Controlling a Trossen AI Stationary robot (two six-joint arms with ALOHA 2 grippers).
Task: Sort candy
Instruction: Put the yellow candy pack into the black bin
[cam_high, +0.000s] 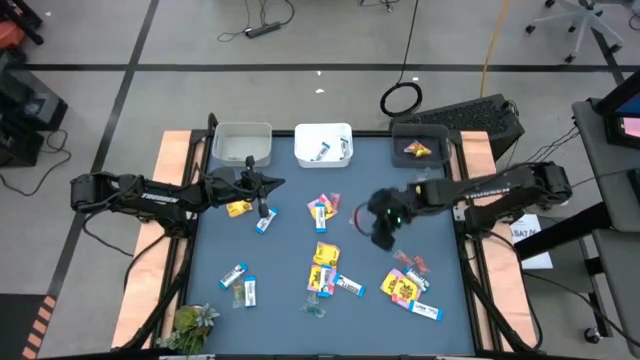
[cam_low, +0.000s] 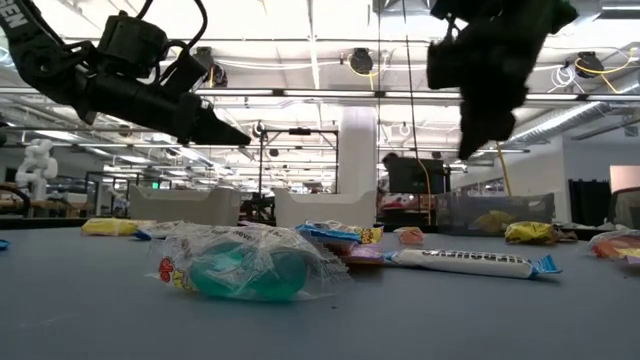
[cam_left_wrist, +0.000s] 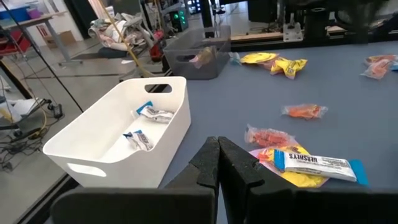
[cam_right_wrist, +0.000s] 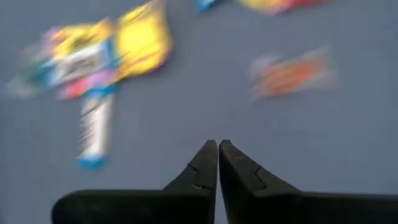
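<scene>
Wrapped candy lies scattered on the blue table: yellow packets (cam_high: 325, 252), blue-and-white bars (cam_high: 232, 276), small red and pink pieces (cam_high: 416, 264), and a clear-greenish one (cam_low: 240, 265) near the near edge. My left gripper (cam_high: 276, 182) is shut and empty. It hangs above the table before the white bin (cam_high: 323, 143), which holds two blue-and-white bars (cam_left_wrist: 152, 113). My right gripper (cam_high: 382, 236) is also shut and empty, raised over bare table right of centre. Its wrist view shows a candy cluster (cam_right_wrist: 99, 50) and an orange piece (cam_right_wrist: 289, 74) below it.
Three bins line the far edge: a grey translucent one (cam_high: 242, 143), the white one, and a dark one (cam_high: 420, 148) holding yellow and red candy. A green leafy thing (cam_high: 190, 322) lies at the near left corner. Wooden strips (cam_high: 175, 150) flank the blue table.
</scene>
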